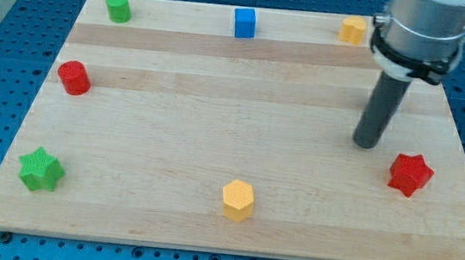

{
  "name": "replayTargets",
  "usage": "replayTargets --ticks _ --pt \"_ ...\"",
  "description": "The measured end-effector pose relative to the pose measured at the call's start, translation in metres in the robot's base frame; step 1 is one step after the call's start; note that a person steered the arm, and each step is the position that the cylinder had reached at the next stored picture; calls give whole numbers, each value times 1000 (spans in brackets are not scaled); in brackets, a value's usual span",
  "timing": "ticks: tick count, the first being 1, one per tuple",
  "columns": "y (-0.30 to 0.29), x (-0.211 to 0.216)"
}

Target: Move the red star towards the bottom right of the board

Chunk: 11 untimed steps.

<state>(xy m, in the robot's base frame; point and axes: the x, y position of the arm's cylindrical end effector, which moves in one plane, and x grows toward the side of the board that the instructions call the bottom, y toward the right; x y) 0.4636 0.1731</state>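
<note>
The red star (pixel 410 174) lies near the view's right edge of the wooden board (pixel 215 128), a little below the middle. My tip (pixel 366 145) rests on the board up and to the left of the red star, a short gap apart from it. The dark rod rises from there to the grey arm at the view's top right.
A yellow hexagon (pixel 238 200) lies at the bottom centre. A green star (pixel 41 170) is at the bottom left. A red cylinder (pixel 73 77) is at the left. A green cylinder (pixel 119 7), a blue cube (pixel 244 22) and a yellow block (pixel 353 28) line the top edge.
</note>
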Motion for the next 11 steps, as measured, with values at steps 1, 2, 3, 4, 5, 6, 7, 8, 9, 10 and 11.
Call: replayTargets --ticks 1,2,3,4,5,6,7,8,9,10,11 --pt "28 4" --pt "31 4" --pt "47 5" --pt "47 5" --pt "47 25" --pt "47 27" --pt "47 27" --pt "47 35" --pt "47 47" --pt "47 47" --pt "47 56"
